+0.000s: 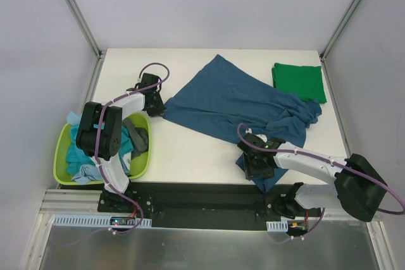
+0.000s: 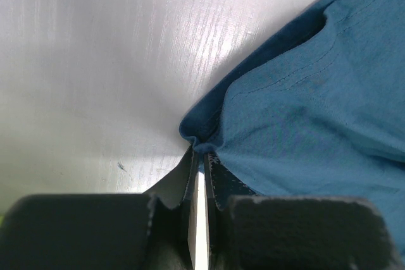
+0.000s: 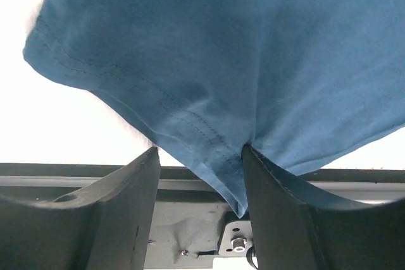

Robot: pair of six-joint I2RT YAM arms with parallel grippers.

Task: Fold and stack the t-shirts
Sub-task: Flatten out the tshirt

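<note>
Two shirts lay on the white table point(image 1: 190, 153): a teal-blue shirt point(image 1: 228, 99) spread crumpled across the middle, and a folded green shirt point(image 1: 299, 82) in the upper right, just beside the blue one's bunched right end. The left gripper point(image 2: 201, 155), left of centre, had its jaws pinched together on the blue shirt's left corner. The right gripper point(image 3: 199, 156), lower right, had its jaws apart, the blue hem drooping between them. A lime basket point(image 1: 59, 156) at the lower left, partly hidden by the left arm point(image 1: 104, 131), held a turquoise shirt point(image 1: 81, 156) and a dark shirt point(image 1: 140, 138).
</note>
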